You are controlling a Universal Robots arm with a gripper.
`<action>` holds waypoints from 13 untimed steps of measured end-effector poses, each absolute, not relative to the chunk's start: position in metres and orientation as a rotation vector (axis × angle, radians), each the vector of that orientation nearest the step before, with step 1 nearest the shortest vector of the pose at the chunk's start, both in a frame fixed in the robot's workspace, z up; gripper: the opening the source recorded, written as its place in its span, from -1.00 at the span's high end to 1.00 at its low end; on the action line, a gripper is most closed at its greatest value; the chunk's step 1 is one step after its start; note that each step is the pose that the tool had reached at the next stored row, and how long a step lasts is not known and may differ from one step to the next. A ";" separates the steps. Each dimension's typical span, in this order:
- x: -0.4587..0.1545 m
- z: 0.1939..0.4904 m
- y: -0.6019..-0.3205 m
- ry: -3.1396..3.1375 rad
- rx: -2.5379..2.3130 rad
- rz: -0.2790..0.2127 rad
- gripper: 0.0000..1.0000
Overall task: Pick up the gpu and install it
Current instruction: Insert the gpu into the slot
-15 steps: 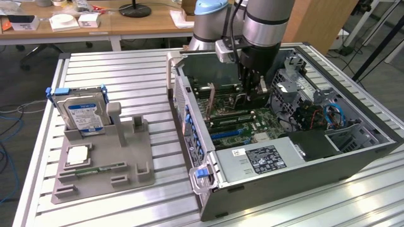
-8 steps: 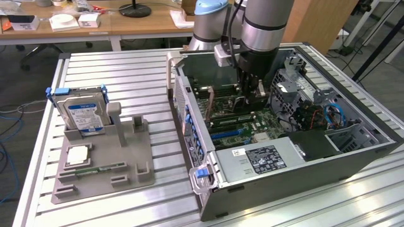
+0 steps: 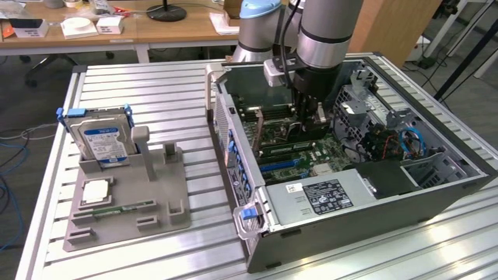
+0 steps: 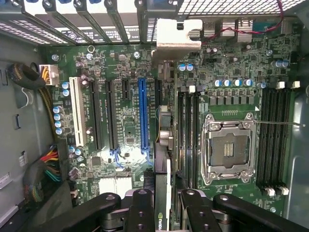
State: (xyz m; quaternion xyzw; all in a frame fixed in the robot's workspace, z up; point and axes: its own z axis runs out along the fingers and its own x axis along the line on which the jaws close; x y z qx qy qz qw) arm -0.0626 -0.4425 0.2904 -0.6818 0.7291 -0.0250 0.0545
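Note:
In the wrist view my gripper (image 4: 166,209) is shut on the gpu (image 4: 164,140), a thin dark card seen edge-on with a green logo near the fingers (image 4: 142,208). Its silvery end bracket (image 4: 176,34) reaches toward the rear slot openings of the computer case. The card hangs above the motherboard (image 4: 125,121), beside the long blue slot (image 4: 143,113) and over the black slot next to it; I cannot tell whether it touches. In the exterior view the gripper (image 3: 306,123) is lowered inside the open case (image 3: 350,192).
A CPU socket (image 4: 229,145) and memory slots (image 4: 275,130) lie beside the card. On the slatted table (image 3: 155,87), a grey holder (image 3: 125,198) carries a hard drive (image 3: 105,140) with a blue-white label, a chip (image 3: 95,191) and a green memory stick (image 3: 125,207). Case walls and a drive cage (image 3: 365,111) surround the gripper.

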 end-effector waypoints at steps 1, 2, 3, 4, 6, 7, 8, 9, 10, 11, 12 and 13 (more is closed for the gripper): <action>-0.063 0.290 -0.443 2.214 -2.071 -0.076 0.48; -0.063 0.290 -0.443 2.214 -2.071 -0.076 0.48; -0.063 0.290 -0.442 2.214 -2.071 -0.076 0.48; -0.063 0.290 -0.442 2.214 -2.071 -0.076 0.48; -0.063 0.290 -0.443 2.214 -2.071 -0.076 0.48; -0.063 0.290 -0.443 2.214 -2.070 -0.076 0.48; -0.063 0.289 -0.443 2.214 -2.070 -0.076 0.48; -0.063 0.289 -0.444 2.214 -2.071 -0.076 0.48; -0.063 0.289 -0.445 2.214 -2.071 -0.076 0.48; -0.063 0.289 -0.446 2.214 -2.071 -0.076 0.48; -0.063 0.288 -0.447 2.214 -2.071 -0.076 0.48; -0.063 0.288 -0.448 2.214 -2.071 -0.076 0.48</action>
